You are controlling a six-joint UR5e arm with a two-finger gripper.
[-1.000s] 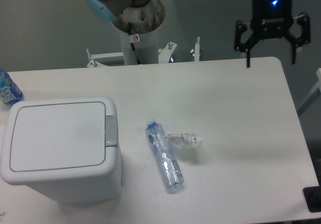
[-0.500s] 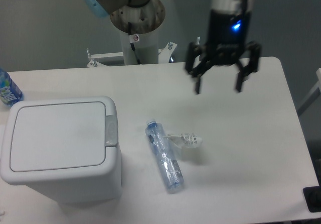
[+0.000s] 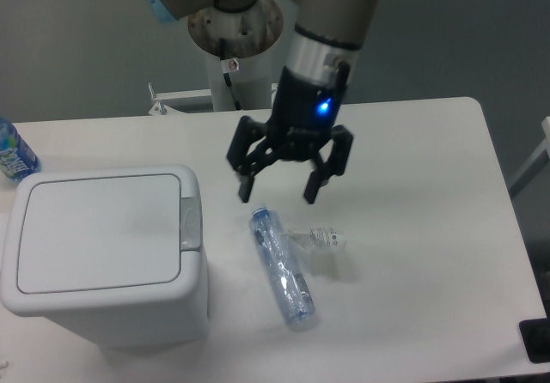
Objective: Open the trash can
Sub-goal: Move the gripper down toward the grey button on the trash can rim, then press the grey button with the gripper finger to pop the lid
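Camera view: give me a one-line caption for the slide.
Open gripper above the table, to the right of the closed white trash can and near the cap end of a clear plastic bottle lying on its side.

A flat white rectangular worktop [image 3: 412, 254] carries the loose items. Near its middle lies a clear, crushed plastic water bottle with a blue cap [image 3: 281, 267], lying lengthwise from about 11 o'clock to 5 o'clock. Just beside it, at its 3 o'clock, sits a small crumpled clear plastic piece with a white label [image 3: 320, 238]. At the worktop's 9 o'clock edge stands a blue-labelled plastic bottle [image 3: 13, 153], only partly in view.
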